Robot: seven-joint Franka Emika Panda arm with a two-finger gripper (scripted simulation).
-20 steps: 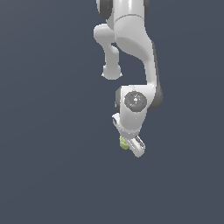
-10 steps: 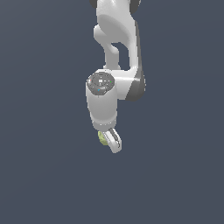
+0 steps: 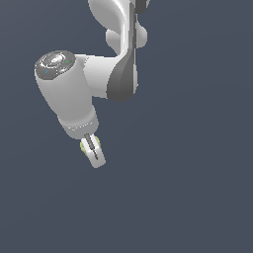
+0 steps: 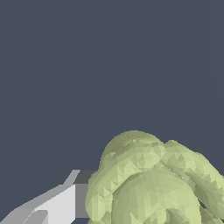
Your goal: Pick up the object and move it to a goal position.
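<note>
The gripper [image 3: 92, 148] was clamped on the lump [image 3: 84, 146], which sat between the fingers at about five o'clock from the arm's big wrist joint [image 3: 55, 63] in the exterior view. Only slivers of yellow-green showed on either side of the near finger [image 3: 94, 153] there. In the wrist view the lump [image 4: 153, 183] filled the near corner, pressed against one pale finger [image 4: 57, 205]; the other finger was out of sight.

The hold looked risky: the lump was round and knobbly, so a quick swing or a sharp stop could have rolled it out of the fingers. No goal marker showed in either view, so overshooting or letting go early was also possible. No tabletop edge was visible beneath it.
</note>
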